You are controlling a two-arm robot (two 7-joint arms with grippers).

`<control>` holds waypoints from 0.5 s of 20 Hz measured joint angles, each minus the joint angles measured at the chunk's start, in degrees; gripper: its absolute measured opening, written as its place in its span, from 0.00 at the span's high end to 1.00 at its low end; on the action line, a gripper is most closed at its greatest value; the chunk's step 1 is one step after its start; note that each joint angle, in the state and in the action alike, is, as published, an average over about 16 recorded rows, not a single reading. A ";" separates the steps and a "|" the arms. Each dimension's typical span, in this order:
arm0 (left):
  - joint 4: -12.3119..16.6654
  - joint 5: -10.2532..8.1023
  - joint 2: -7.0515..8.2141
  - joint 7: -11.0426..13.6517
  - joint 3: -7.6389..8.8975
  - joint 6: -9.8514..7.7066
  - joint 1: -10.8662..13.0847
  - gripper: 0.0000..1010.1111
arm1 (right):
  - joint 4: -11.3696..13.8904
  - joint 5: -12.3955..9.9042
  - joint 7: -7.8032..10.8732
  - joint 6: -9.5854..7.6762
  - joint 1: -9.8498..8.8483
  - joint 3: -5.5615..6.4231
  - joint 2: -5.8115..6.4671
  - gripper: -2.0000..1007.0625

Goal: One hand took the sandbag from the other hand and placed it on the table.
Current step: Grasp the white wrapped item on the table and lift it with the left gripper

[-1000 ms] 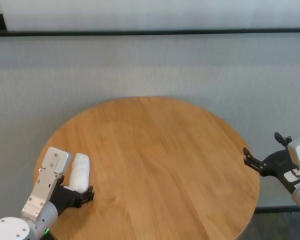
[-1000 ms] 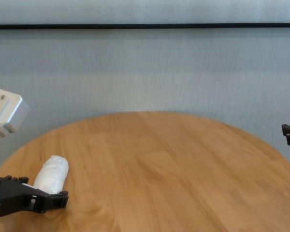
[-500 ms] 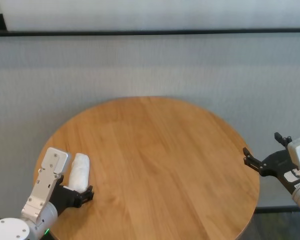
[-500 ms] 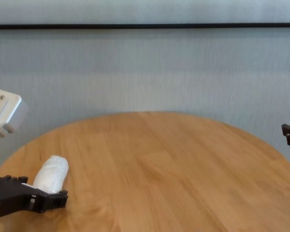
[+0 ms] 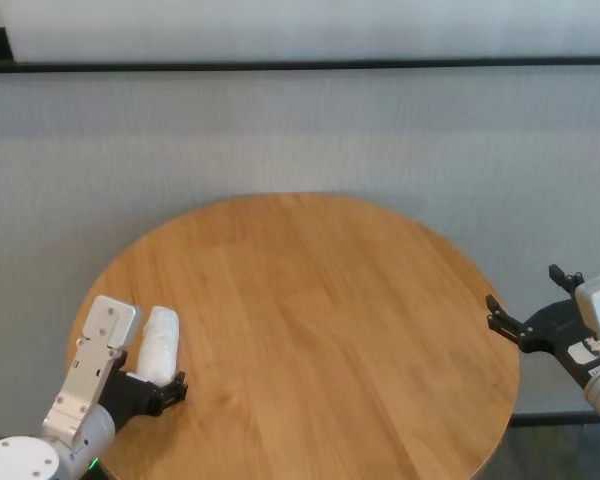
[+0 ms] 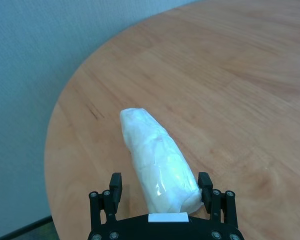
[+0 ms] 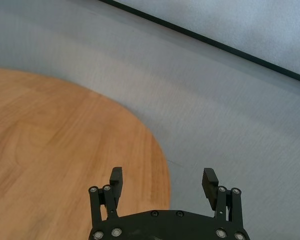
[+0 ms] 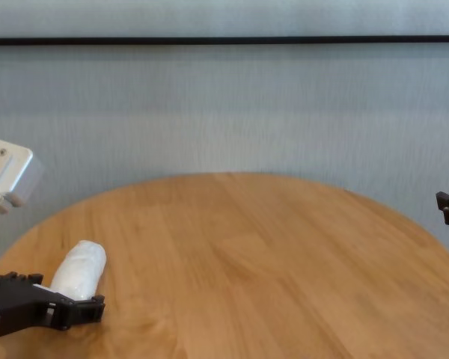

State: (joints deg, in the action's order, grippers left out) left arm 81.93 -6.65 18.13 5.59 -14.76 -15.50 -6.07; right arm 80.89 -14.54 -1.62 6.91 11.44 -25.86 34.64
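As it lies at the table's point(image 5: 310, 300) 8 o'clock, sandbag point(image 6: 157, 160): soft, slippery | grip mid-length | left gripper point(image 6: 162, 192) wide astride, unclamped | right gripper point(image 7: 162, 185) wide, empty, 3 o'clock

The table point(image 5: 310, 320) is wood with a smooth, satin orange-brown grain. Between the left gripper's point(image 6: 162, 192) fingers, the sandbag point(image 6: 157, 160) looks white and grainy under clear, glossy, wrinkled plastic wrap. Both grippers, the right gripper point(image 7: 162, 182) too, are matt black, plastic by the look, with small shiny metal screws. Behind them the wall point(image 5: 300, 130) looks matt and finely textured, like cloth
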 joint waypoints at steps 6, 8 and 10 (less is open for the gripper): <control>0.06 -0.06 0.06 -0.04 -0.05 -0.06 0.01 0.01 | 0.00 0.00 0.00 0.00 0.00 0.00 0.00 0.00; 0.08 -0.07 0.08 -0.05 -0.07 -0.08 0.01 0.01 | 0.00 0.00 0.00 0.00 0.00 0.00 0.00 0.00; 0.09 -0.09 0.09 -0.06 -0.08 -0.10 0.01 0.01 | 0.00 0.00 0.00 0.00 0.00 0.00 0.00 0.00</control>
State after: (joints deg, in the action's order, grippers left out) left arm 82.03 -6.73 18.22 5.52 -14.84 -15.60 -6.06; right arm 80.89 -14.54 -1.62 6.91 11.44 -25.86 34.64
